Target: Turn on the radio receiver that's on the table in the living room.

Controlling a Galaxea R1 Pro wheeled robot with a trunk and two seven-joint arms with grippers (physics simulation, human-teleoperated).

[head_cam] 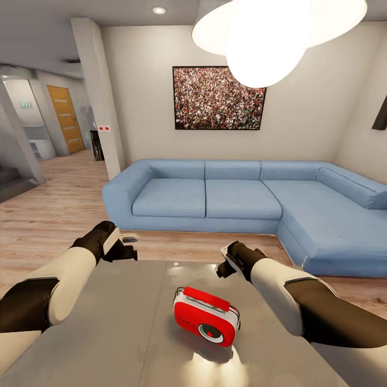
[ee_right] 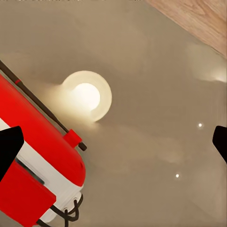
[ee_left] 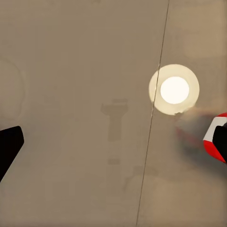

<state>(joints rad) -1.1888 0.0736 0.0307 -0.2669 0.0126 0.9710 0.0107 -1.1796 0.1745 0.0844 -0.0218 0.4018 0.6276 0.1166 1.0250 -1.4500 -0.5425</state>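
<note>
The left gripper (head_cam: 124, 251) is hovering over the table's (head_cam: 107, 322) far left part, fingers spread wide; the radio receiver (head_cam: 206, 316) is sitting near the table's middle, between both arms; the right gripper (head_cam: 224, 264) is hanging just beyond it, fingers wide, holding nothing.

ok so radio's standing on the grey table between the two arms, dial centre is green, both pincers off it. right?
Not quite: the dial centre is red, not green, as the head view shows. The rest holds: the radio stands on the grey table between the arms, and the left pincer and right pincer both hang clear of it.
</note>
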